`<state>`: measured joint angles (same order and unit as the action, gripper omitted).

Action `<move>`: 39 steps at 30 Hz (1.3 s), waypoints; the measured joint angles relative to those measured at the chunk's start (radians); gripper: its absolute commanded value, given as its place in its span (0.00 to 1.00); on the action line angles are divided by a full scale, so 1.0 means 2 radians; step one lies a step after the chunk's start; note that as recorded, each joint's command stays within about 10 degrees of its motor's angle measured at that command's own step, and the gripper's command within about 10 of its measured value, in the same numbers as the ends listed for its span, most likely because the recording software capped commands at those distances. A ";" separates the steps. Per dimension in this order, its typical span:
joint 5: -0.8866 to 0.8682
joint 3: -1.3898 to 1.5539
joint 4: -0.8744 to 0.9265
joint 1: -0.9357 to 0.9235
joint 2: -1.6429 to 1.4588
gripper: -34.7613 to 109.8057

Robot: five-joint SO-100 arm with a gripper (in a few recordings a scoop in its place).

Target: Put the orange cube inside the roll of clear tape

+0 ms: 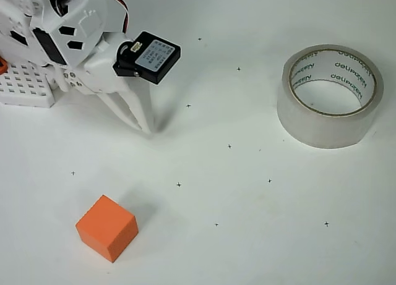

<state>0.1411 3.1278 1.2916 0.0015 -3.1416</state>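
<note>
While the white arm's fingers (141, 115) hang nearly closed and empty near the surface's (247, 235) upper-left corner, the orange cube (107, 227) rests toward the lower-left corner; the roll of clear tape (330, 94) lies flat, hole upward, near the right edge.

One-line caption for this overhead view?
White arm's gripper poised over white table, apart from small matte orange cube and translucent clear tape roll.
</note>
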 measured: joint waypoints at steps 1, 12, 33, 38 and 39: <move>-0.004 0.000 -0.004 0.001 0.000 0.32; -0.026 -0.051 -0.193 -0.005 -0.071 0.33; 0.029 -0.222 -0.142 -0.063 0.184 0.38; 0.046 -0.238 -0.125 -0.081 0.200 0.42; 0.049 -0.238 -0.118 -0.087 0.200 0.43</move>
<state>0.2393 2.6523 1.0554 -0.1733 -2.7412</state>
